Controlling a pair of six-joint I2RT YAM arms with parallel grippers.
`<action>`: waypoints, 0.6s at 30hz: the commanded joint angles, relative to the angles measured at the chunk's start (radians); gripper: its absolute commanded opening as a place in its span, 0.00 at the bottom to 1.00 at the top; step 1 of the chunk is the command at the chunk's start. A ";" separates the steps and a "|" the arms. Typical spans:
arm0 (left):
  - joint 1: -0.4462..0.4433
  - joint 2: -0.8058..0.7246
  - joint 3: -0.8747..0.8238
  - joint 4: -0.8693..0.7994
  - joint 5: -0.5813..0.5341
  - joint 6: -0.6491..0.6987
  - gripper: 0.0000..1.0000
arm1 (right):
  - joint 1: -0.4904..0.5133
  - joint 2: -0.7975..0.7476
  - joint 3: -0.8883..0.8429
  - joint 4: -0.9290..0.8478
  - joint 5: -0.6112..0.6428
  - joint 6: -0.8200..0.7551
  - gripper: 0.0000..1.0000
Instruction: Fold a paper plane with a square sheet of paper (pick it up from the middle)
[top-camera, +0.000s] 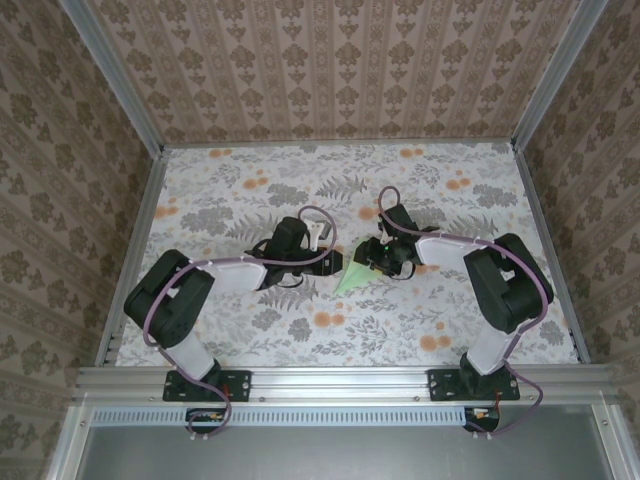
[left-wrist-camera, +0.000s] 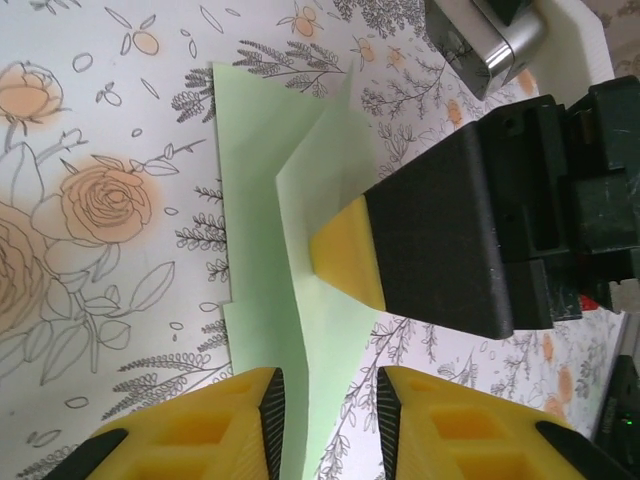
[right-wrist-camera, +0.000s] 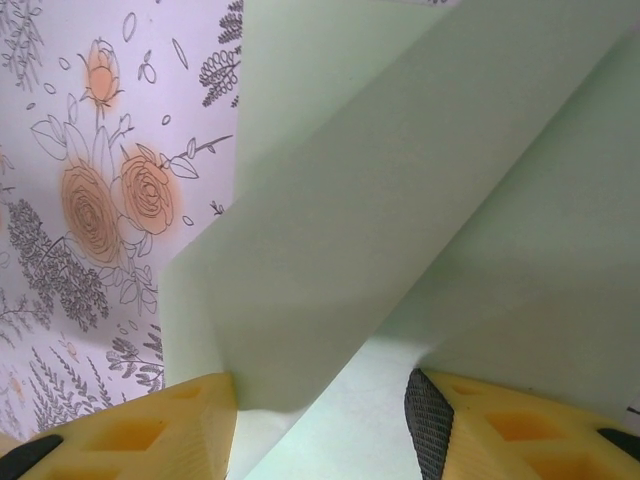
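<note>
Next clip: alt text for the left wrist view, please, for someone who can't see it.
Partly folded pale green paper lies on a floral tablecloth, one flap raised. The right hand reaches in from the right, its yellow tip at that flap; the left hand sits open at the bottom, the paper's near end between its fingers.

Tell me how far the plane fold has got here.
Done: the paper is already folded into a pointed, layered wedge on the table. In hand: the right tool straddles a raised flap, one finger resting on the paper; the left tool stands open at its edge. Left: probably flattening that flap and the final creases.
</note>
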 joint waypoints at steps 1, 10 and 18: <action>-0.008 -0.003 -0.007 0.014 0.040 -0.032 0.30 | 0.000 0.056 0.001 -0.109 0.081 -0.013 0.52; -0.023 0.116 0.071 0.014 0.143 -0.049 0.16 | 0.001 0.079 0.002 -0.147 0.092 -0.032 0.46; -0.025 0.174 0.122 -0.044 0.131 -0.041 0.13 | 0.001 0.097 0.020 -0.185 0.098 -0.043 0.46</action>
